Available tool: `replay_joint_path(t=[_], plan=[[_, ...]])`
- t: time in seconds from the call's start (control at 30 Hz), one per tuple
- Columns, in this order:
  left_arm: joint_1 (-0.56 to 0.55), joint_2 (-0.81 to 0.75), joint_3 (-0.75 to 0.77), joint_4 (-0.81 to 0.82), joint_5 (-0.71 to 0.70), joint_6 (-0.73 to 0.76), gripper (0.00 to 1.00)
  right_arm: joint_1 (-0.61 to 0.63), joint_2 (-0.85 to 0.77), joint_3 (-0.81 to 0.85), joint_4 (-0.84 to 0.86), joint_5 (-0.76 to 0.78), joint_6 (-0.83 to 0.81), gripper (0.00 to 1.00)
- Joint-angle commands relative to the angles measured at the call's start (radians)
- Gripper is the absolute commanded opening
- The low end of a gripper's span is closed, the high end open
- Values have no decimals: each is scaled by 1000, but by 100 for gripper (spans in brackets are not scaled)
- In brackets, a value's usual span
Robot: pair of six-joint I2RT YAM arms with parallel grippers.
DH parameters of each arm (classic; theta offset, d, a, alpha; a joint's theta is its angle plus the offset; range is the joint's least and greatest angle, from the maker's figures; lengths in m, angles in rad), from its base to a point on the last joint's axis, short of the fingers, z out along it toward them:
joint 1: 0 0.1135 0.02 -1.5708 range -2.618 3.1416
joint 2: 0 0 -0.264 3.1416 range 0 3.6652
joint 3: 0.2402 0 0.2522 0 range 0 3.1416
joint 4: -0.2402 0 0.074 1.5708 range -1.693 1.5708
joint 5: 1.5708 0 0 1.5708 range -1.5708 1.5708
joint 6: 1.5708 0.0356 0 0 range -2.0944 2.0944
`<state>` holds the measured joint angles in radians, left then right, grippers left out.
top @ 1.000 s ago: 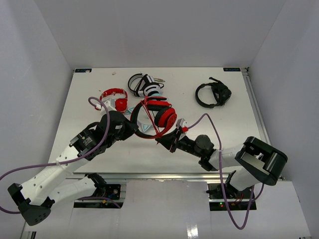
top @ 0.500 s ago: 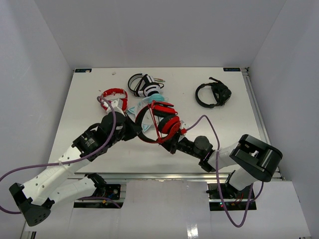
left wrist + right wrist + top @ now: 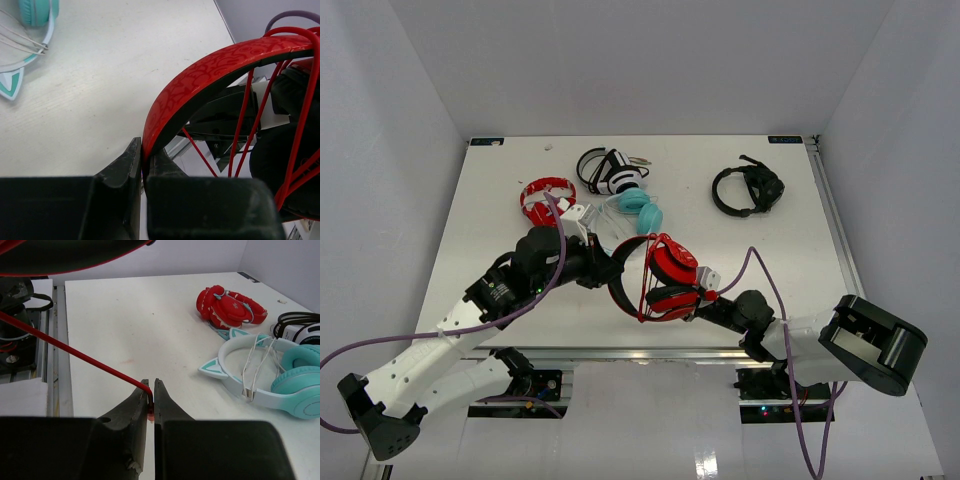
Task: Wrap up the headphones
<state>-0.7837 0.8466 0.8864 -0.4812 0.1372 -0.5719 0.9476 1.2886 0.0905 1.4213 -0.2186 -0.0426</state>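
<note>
The headphones, black band with red trim and red-and-black cups, hang well above the table near its front edge. Their thin red cable runs in strands across the band and cups. My left gripper is shut on the headband, which rises from between the jaws in the left wrist view. My right gripper sits right of the cups, shut on the cable's plug end. From there the cable runs taut up and to the left.
A small red pair lies at the back left. A white-and-teal cat-ear pair lies mid-table, a black-and-white pair behind it, and a black headset at the back right. The table's front edge is close.
Both arms have carried the headphones toward the front edge and slightly right. This uncovered the teal pair. More cable strands now cross the cups.
</note>
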Motion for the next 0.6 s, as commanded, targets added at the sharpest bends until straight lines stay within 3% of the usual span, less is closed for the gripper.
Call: replay_joint_path(t=[0.0, 0.2, 0.4, 0.57], plan=[[-25, -23, 6, 91, 285, 4, 0, -23, -26, -28, 467, 93, -126, 8], [-24, 17, -19, 42, 234, 70, 0, -23, -110, -72, 465, 247, -247, 8], [-25, 115, -50, 42, 189, 88, 0, -23, -111, -84, 465, 196, -333, 8], [-24, 149, -58, 21, 113, 98, 0, -24, -87, -81, 464, 278, -414, 8]])
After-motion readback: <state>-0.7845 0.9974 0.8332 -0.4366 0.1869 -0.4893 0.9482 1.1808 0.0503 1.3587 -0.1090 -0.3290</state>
